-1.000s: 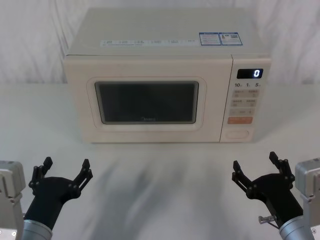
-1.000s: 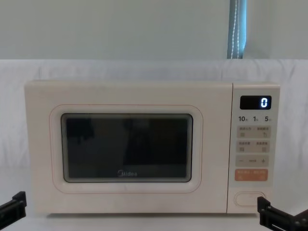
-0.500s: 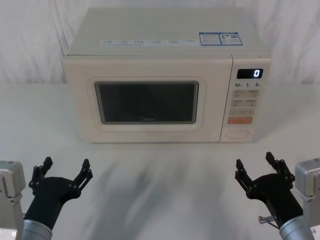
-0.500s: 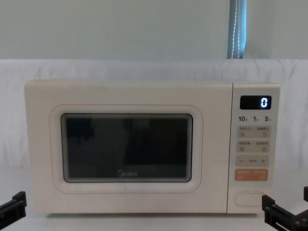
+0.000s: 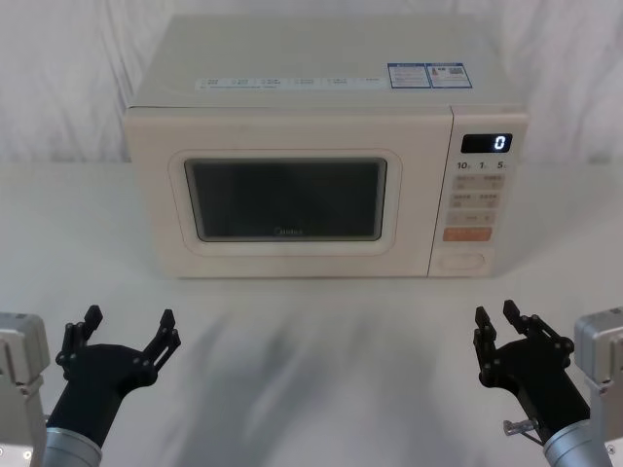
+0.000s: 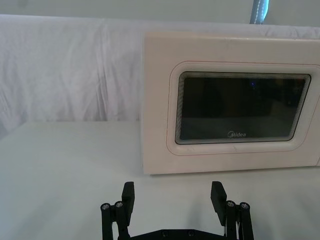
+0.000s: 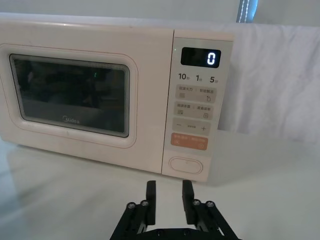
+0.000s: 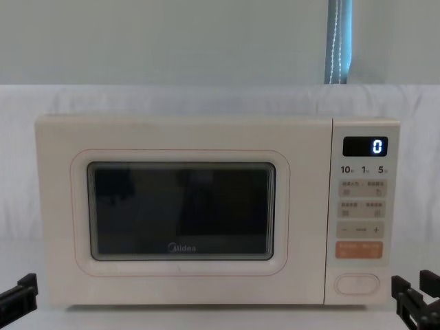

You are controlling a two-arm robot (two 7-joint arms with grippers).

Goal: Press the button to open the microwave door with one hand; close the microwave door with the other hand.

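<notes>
The cream microwave (image 5: pixel 292 107) stands at the back of the white table, its display reading 0. The microwave door (image 5: pixel 282 261) is shut flush with the front. The oval button (image 5: pixel 463 261) sits at the bottom of the keypad strip, below the orange key, and also shows as the button (image 7: pixel 185 165) and the button (image 8: pixel 357 284). My right gripper (image 5: pixel 494 311) hovers near the table's front right, in front of and below the button, open with only a narrow gap between its fingers (image 7: pixel 151 192). My left gripper (image 5: pixel 129 316) is at the front left, wide open and holding nothing.
A white cloth covers the table (image 5: pixel 311 331) and hangs as a backdrop behind the oven. Bare tabletop lies between the grippers and the microwave's front. A blue-grey strap (image 8: pixel 338 41) hangs on the wall behind.
The right gripper's fingers have drawn steadily closer together, and the gripper has stayed in place. The left gripper and the door have not moved.
</notes>
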